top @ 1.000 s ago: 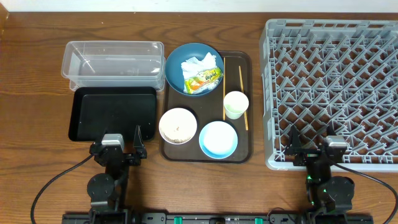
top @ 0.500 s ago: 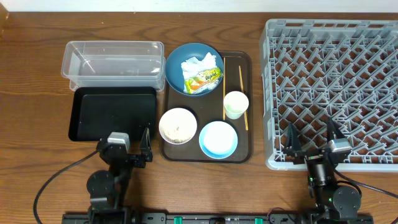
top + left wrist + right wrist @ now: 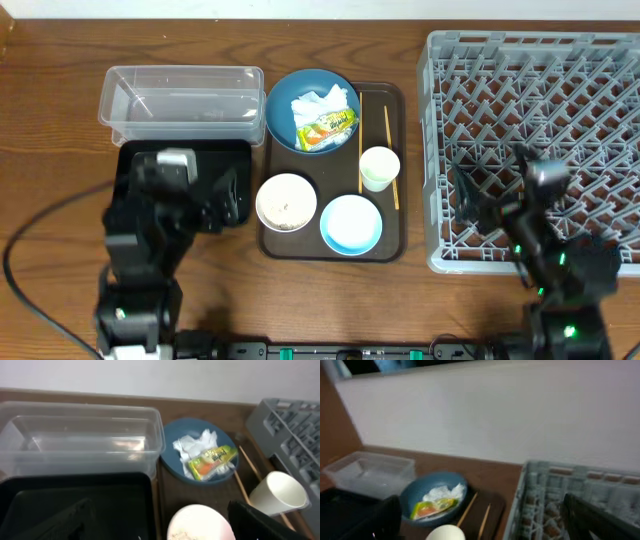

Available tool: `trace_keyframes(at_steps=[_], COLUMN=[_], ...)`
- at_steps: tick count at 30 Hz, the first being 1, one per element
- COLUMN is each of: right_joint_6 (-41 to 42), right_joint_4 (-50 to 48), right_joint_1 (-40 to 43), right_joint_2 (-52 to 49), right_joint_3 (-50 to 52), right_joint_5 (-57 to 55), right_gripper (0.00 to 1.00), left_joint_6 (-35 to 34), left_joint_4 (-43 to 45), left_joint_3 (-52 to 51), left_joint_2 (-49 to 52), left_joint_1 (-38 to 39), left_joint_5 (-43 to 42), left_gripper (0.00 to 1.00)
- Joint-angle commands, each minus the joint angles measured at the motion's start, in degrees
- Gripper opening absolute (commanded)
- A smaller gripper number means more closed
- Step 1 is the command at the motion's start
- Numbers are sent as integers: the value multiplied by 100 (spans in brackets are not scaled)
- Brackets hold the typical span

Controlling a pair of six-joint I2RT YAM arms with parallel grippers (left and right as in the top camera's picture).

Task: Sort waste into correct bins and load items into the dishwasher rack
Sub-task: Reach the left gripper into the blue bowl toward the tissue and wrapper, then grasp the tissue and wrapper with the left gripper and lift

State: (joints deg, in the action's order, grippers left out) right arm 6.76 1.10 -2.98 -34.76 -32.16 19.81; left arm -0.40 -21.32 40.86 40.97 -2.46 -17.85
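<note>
Crumpled tissue (image 3: 322, 103) and yellow-green wrapper (image 3: 327, 127) fill dark-blue bowl (image 3: 284, 97); left fingers (image 3: 260, 522), right fingers (image 3: 600, 517) spread.

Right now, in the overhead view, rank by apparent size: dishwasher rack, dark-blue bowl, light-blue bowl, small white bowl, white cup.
Largest first:
dishwasher rack
dark-blue bowl
light-blue bowl and small white bowl, about alike
white cup

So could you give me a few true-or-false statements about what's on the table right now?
1. The wrapper lies in the dark-blue bowl with the tissue. True.
2. The clear tub holds rubbish. False: it is empty.
3. The cup stands in the rack. False: it stands on the brown tray.
4. The left gripper and the right gripper are open, holding nothing. True.
</note>
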Motion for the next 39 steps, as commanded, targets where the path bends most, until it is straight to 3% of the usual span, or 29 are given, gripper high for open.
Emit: trace_keyframes(at_steps=[1,10,13,16,21,23,27,35,39], right_joint_6=[-131,-577,-739,-752,-706,-706,-708,-769,-946], right_joint_4=[566,3340,3748,3797,4004,4050,4116,4367,4621], right_joint_1=[-42,-42,-42,-42,-42,-42,-42,-42,-42], right_joint_2=[-863,-2931,-3257,-3386,-3432,-3429,-3432,-3432,-3432], right_joint_3=[-1108,-3932,-4352,-4404,-4402,-4402,-4402,-4402,-4400], right_joint_5=[442,466,463,466,487,490,487,479,365], right_gripper=[99,99,99,99,99,99,99,99,99], left_joint_6=[-72,4,52,85,72,31,658,772,723], left_joint_4=[-343,-1624,-2004,-2234,-2063,-1917,-1604,-745,-1113], left_joint_3=[916,3117,3825,4350,4369,4369,4369,4387,5045], left_joint_2=[684,2780,3521,4203,4927,5204,5539,6489,7090], left_joint_1=[31,498,903,1355,1604,1604,1692,2262,2308], left_joint_5=[-101,-94,197,557,597,343,-94,879,844], left_gripper=[87,87,87,88,87,88,90,91,92])
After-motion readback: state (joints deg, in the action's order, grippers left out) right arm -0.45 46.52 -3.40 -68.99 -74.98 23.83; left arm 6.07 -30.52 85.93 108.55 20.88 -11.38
